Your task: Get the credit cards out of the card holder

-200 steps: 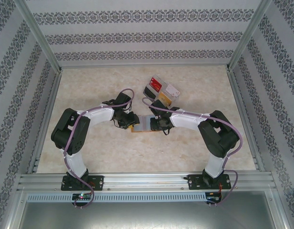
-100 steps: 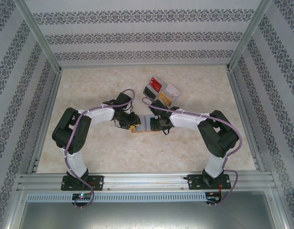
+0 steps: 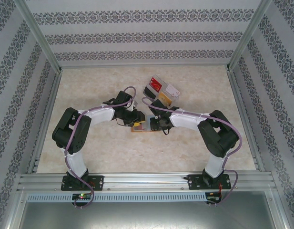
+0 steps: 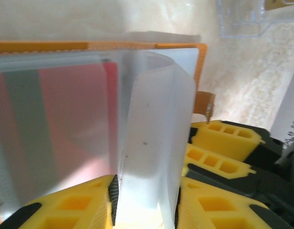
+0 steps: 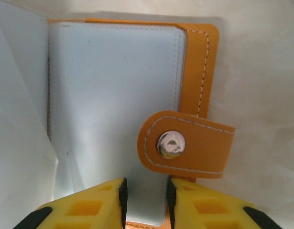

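Card holder sits open on bench betw. both arms, top view; left wrist: we see left end effector pinching its pocket leaf, red card ahead-left, nearer this arm; right wrist: right end effector pinches holder's edge.

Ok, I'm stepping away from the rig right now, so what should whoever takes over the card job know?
Left fingers: shut on a translucent inner sleeve of the card holder.
Right fingers: shut on the edge of the holder's grey-blue page, beside the snap tab.
Things: the holder lies open mid-table between the arms. A red card shows through a sleeve. The clear tray sits beyond it, with a red card-like piece inside.
Done: holder opened and gripped from both sides.
Left: draw out the red card, then check the other sleeves.
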`<control>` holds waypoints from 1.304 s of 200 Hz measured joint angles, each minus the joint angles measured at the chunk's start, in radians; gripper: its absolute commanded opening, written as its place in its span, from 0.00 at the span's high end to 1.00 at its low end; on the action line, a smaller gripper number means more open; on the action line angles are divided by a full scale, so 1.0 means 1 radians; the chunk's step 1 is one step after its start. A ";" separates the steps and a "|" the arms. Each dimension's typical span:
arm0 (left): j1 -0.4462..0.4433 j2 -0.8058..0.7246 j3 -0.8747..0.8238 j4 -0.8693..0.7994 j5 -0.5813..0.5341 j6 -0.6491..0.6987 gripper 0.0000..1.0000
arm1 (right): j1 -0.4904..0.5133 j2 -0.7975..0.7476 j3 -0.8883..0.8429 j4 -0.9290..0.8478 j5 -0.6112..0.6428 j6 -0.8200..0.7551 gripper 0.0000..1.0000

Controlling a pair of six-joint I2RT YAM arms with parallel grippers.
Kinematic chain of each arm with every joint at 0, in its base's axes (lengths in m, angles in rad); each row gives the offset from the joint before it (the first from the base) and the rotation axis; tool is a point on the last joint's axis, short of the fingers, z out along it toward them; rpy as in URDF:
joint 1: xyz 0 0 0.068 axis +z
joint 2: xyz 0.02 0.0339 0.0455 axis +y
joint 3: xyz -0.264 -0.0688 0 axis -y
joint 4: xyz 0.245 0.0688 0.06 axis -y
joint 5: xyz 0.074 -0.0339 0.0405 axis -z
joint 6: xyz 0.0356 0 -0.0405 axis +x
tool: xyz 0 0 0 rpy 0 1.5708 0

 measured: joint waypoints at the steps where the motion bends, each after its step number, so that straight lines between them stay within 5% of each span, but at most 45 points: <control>1: 0.000 0.000 0.000 0.003 0.002 -0.002 0.59 | 0.000 0.000 0.000 0.000 0.000 0.000 0.69; 156: -0.047 0.092 0.087 0.162 0.114 -0.090 0.36 | -0.027 -0.282 -0.176 0.130 -0.019 0.016 0.68; 202: -0.021 -0.023 0.062 0.155 0.054 -0.087 0.40 | -0.001 -0.277 -0.172 0.138 -0.019 -0.007 0.72; 261: 0.100 -0.138 -0.087 0.055 -0.080 -0.060 0.44 | 0.050 -0.113 -0.043 0.125 -0.039 -0.012 0.65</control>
